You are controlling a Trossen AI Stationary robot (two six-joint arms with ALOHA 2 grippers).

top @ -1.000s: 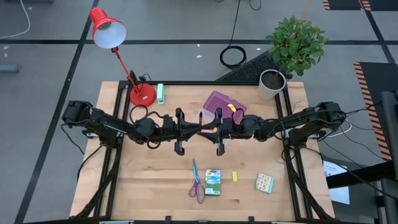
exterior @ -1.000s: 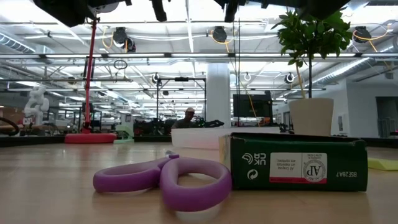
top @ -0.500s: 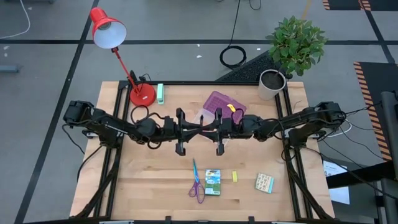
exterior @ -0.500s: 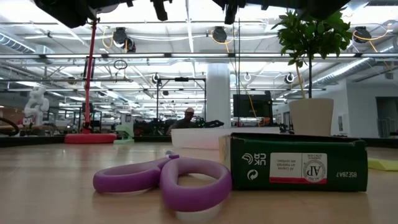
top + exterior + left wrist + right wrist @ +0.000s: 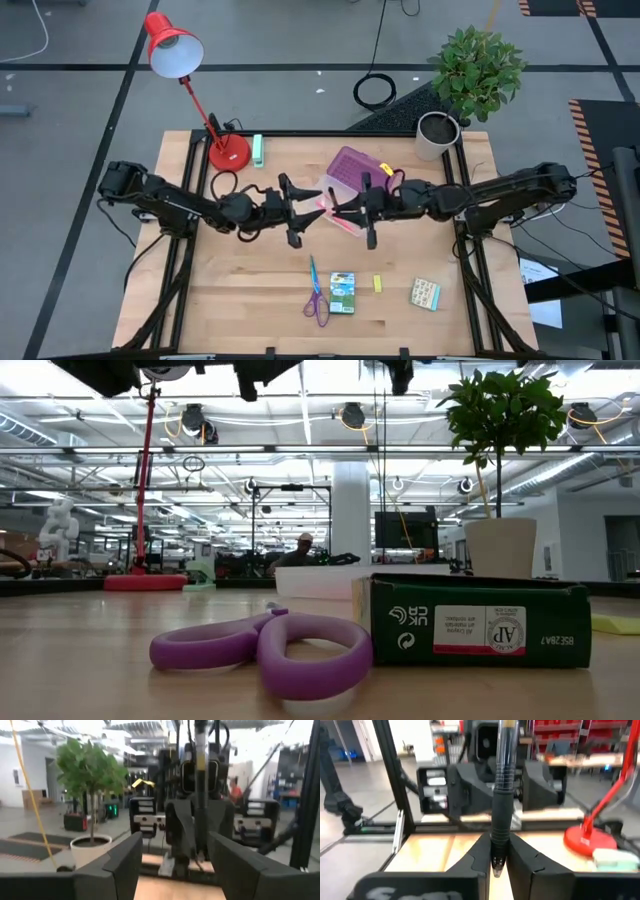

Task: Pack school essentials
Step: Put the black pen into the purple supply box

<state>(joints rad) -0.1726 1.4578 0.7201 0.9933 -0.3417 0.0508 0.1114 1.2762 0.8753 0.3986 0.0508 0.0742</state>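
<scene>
**Right claw pinching the pen, left claw agape**

Over the table [image 5: 240, 300], the case [image 5: 350, 165] sits at 12 o'clock from both claws. My right gripper [image 5: 500, 856] is clamped on the black pen [image 5: 501, 795]. The left gripper [image 5: 174, 865] faces it, spread wide. I'd align slowly and release only once the pen is secured.

L claw [image 5: 297, 212] and R claw [image 5: 352, 208] facing each other mid-surface [image 5: 250, 290], close together. Pink pencil [image 5: 337, 222] just beside R claw. Purple-lidded case [image 5: 350, 166] behind them. Scissors [image 5: 316, 295], crayon box [image 5: 343, 292], eraser [image 5: 378, 284], patterned pack [image 5: 425, 293] lying well in front of both.
</scene>
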